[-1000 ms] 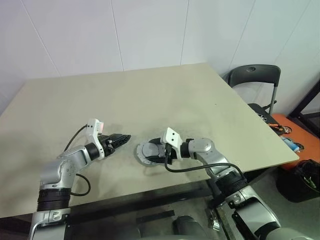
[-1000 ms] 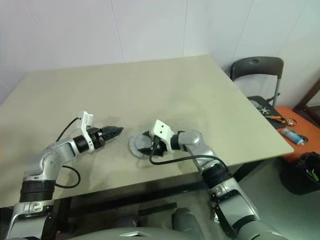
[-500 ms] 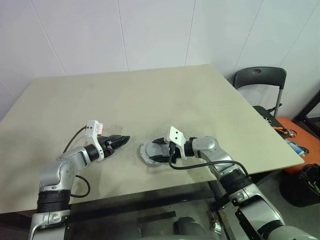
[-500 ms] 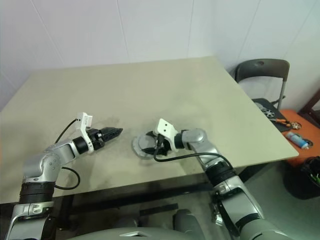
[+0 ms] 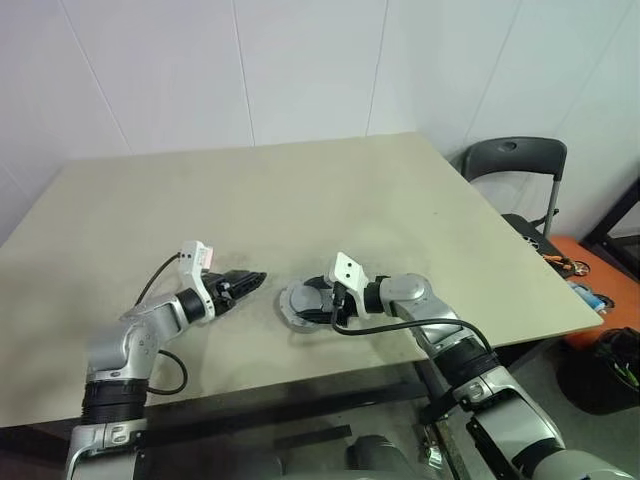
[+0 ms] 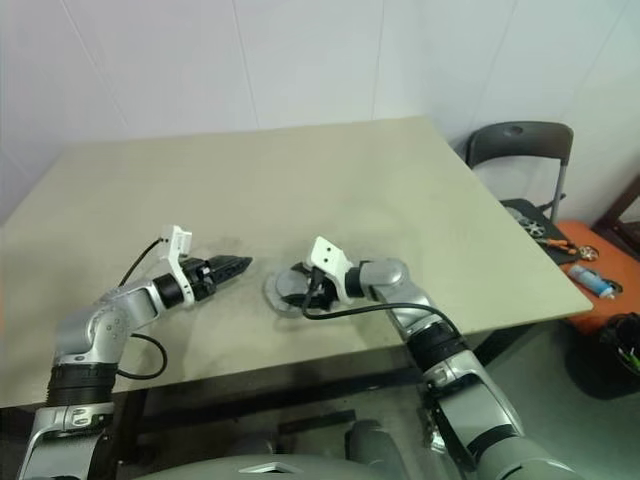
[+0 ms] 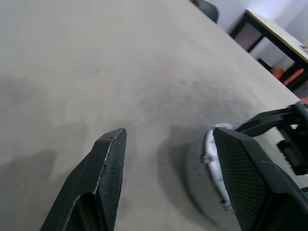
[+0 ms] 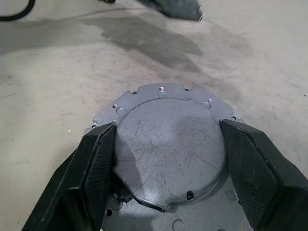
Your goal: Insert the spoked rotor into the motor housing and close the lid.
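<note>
Near the front edge of the beige counter (image 5: pixel 330 190), the grey lid (image 8: pixel 168 144) is seen lying flat on top of the motor housing (image 7: pixel 202 166), its notched rim and small screw holes shown clearly in the right wrist view. The stack is placed just short of the counter's middle, toward six o'clock.

The right hand (image 8: pixel 168 159) is brought in from the three o'clock side and is set around the lid, one black finger at each side of the disc; the fingers (image 8: pixel 96 159) are spread wide and appear to be touching the lid's rim, though a firm grip cannot be confirmed. The spoked rotor cannot be made out; whether it lies under the lid cannot be told.

The left hand (image 5: pixel 245 282) is held at about nine o'clock of the housing, near it but apart, pointing toward it just above the counter surface. Its fingers (image 7: pixel 108 178) are partly open and nothing is held between them.

Farther off, at about two o'clock beyond the counter's corner, a dark folding chair (image 5: pixel 510 165) is seen against the white wall, and at three o'clock an orange surface (image 5: pixel 590 275) carrying a few small items is visible beside it.
</note>
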You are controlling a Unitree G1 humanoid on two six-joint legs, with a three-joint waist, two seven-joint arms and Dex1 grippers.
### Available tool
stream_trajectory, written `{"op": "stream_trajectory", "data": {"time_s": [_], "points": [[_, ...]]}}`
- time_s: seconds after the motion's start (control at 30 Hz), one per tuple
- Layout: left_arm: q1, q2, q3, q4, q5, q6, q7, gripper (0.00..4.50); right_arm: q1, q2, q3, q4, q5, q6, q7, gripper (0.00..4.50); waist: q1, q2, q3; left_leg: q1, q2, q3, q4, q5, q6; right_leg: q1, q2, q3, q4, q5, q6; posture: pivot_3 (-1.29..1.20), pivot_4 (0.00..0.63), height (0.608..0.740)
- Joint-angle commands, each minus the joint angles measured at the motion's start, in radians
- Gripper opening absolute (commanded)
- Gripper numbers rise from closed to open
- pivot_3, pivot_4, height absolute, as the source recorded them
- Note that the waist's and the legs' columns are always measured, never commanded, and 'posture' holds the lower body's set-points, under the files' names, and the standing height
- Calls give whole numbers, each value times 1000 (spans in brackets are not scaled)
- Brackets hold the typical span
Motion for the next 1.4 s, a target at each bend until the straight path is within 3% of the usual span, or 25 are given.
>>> {"op": "stream_trajectory", "data": {"time_s": [0.03,0.17,0.37,0.47,0.67,0.87,1.4], "points": [[-66,-3,-13,-68,-39,3,-29,3055,58,-28,42,135,-85,137,-42,3231,-1,0,0,2,0,0,0,0,0,1,0,0,0,0,0,0,0,740],[-132,-1,-72,-60,-41,12,-91,3055,70,-54,35,103,-58,194,-2,3231,0,3,-5,4,0,0,1,0,0,2,-1,0,-2,0,0,0,0,740],[-251,-30,-228,169,77,-76,-204,3055,87,-78,41,58,-59,218,25,3231,2,14,-12,2,-1,-2,-3,-1,0,10,0,0,-15,0,1,0,0,740],[-292,-48,-294,304,134,-133,-273,2473,83,-74,27,43,-54,236,12,3193,1,14,-12,2,-2,-2,-3,-2,4,11,-1,0,-17,-1,2,0,0,740],[-316,-72,-323,391,176,-159,-327,421,113,-97,14,-13,-45,259,10,3193,9,14,-12,1,-2,-4,-3,-3,5,11,-1,0,-16,-2,3,0,0,740],[-291,-72,-320,346,166,-125,-372,421,138,-114,19,-35,-45,262,4,3193,9,14,-13,-1,-11,-5,-3,-5,8,12,-10,0,-17,-7,11,0,0,740],[-268,-50,-317,280,158,-66,-399,421,148,-135,31,-85,18,384,59,3193,6,15,-13,-2,-11,-6,-4,-16,12,10,-10,0,-17,-11,15,0,0,740]]}}
